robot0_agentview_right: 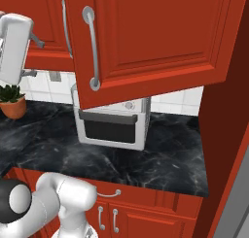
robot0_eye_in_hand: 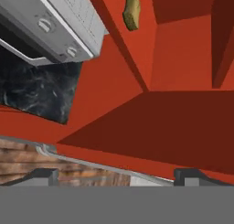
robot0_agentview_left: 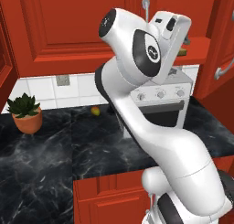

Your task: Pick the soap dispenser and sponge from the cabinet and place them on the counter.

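Note:
The sponge (robot0_eye_in_hand: 132, 10), a small yellow-tan block, lies on the red shelf of the cabinet (robot0_eye_in_hand: 178, 58), far ahead of my gripper (robot0_eye_in_hand: 116, 176). My gripper is open with nothing between its dark fingertips (robot0_eye_in_hand: 43, 175). From the left base view my hand (robot0_agentview_left: 172, 24) is raised in front of the cabinet shelf (robot0_agentview_left: 199, 44), with the sponge (robot0_agentview_left: 182, 51) just to the right of it. In the right base view my hand (robot0_agentview_right: 14, 45) is at the far left, beside the open cabinet door (robot0_agentview_right: 155, 38). The soap dispenser is out of view. The black marble counter (robot0_agentview_left: 45, 150) lies below.
A silver toaster oven (robot0_agentview_left: 160, 102) stands on the counter under the cabinet. A potted plant (robot0_agentview_left: 26, 113) sits at the back left, and a small yellow-red fruit (robot0_agentview_left: 95, 110) near the wall. The open door with its silver handle (robot0_agentview_right: 91, 50) hangs over the oven (robot0_agentview_right: 112, 123).

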Tool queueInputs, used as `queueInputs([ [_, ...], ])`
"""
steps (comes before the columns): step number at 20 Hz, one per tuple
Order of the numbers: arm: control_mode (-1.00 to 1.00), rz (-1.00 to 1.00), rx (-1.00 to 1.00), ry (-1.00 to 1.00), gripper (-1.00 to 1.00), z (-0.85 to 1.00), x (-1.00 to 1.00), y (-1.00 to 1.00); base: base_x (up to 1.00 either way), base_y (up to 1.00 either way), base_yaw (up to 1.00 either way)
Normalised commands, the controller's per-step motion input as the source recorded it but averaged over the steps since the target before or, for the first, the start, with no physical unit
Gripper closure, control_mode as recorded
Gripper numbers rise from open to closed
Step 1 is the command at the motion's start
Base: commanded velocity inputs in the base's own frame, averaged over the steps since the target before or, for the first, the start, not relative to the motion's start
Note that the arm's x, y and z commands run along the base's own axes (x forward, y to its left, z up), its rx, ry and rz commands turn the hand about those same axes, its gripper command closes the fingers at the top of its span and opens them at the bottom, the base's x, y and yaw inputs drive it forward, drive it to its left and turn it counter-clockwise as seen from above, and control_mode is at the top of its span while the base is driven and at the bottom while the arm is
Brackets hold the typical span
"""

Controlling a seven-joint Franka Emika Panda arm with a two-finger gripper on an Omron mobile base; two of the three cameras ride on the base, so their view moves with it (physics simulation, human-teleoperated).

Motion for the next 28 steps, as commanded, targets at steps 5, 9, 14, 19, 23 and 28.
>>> queueInputs([
  [5,-1.0,-0.09,-0.16,0.15,-1.0,0.0,0.15,-0.06,0.0,0.0,0.0],
  [9,-1.0,-0.08,-0.14,0.05,-1.0,0.0,0.19,-0.01,0.0,0.0,0.0],
  [14,-1.0,-0.13,-0.1,0.0,-1.0,0.0,0.16,0.0,0.0,0.0,0.0],
  [19,-1.0,-0.18,-0.04,0.0,-1.0,0.0,0.06,-0.04,0.0,0.0,0.0],
  [23,-1.0,-0.2,-0.02,0.0,-1.0,0.0,0.08,-0.14,0.0,0.0,0.0],
  [28,-1.0,-0.17,0.0,0.0,-1.0,0.0,0.09,-0.22,0.0,0.0,0.0],
])
